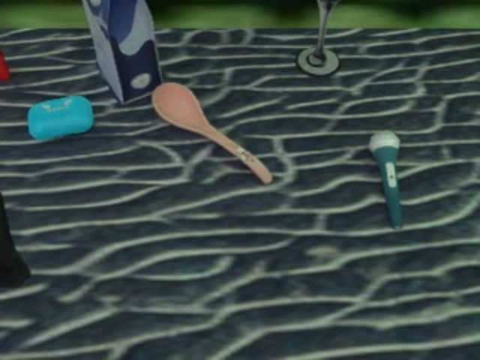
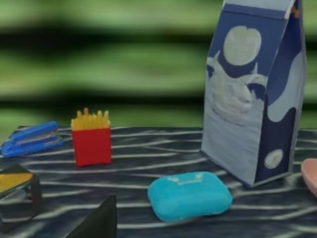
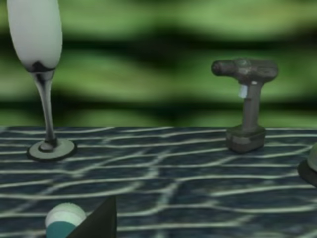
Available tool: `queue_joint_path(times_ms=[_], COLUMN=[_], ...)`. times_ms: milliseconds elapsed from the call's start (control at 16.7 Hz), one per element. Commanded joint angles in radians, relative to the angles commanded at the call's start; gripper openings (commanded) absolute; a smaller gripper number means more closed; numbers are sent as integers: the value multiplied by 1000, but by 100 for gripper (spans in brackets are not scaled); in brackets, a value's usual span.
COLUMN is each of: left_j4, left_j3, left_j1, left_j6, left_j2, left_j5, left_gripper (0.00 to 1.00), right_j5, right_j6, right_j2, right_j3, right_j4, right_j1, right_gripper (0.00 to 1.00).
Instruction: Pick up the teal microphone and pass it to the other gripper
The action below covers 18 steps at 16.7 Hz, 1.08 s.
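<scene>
The teal microphone (image 1: 389, 175) lies flat on the right side of the table, its pale head toward the back and its dark-teal handle toward the front. The right wrist view shows its head (image 3: 64, 218) low down, just beside one black fingertip (image 3: 100, 222) of my right gripper, apart from it. Nothing lies beside that finger's inner face. My right arm is outside the top view. My left arm (image 1: 10, 255) sits at the table's left edge. One of its black fingertips (image 2: 100, 221) shows in the left wrist view, with nothing held.
A pink spoon (image 1: 206, 127) lies mid-table. A cyan soap block (image 1: 60, 118) and a blue milk carton (image 1: 124, 49) stand back left, with red fries (image 2: 91, 139), a blue stapler (image 2: 32, 139) and a small box (image 2: 17, 196). Back right are a wine glass (image 1: 319, 52) and a drill (image 3: 247, 109).
</scene>
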Motion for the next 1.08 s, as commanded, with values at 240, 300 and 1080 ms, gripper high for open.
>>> queue_joint_path(times_ms=[240, 300, 1080], left_j4=[0, 0, 0], left_j3=[0, 0, 0], left_j1=[0, 0, 0], left_j6=[0, 0, 0], left_j2=[0, 0, 0], left_j5=[0, 0, 0], left_gripper=[100, 100, 100], right_j5=[0, 0, 20], right_j6=[6, 13, 242], right_j2=[31, 62, 1206], right_j3=[28, 56, 915], right_j4=[-24, -47, -618], right_j1=[9, 17, 228], right_gripper=[100, 100, 100])
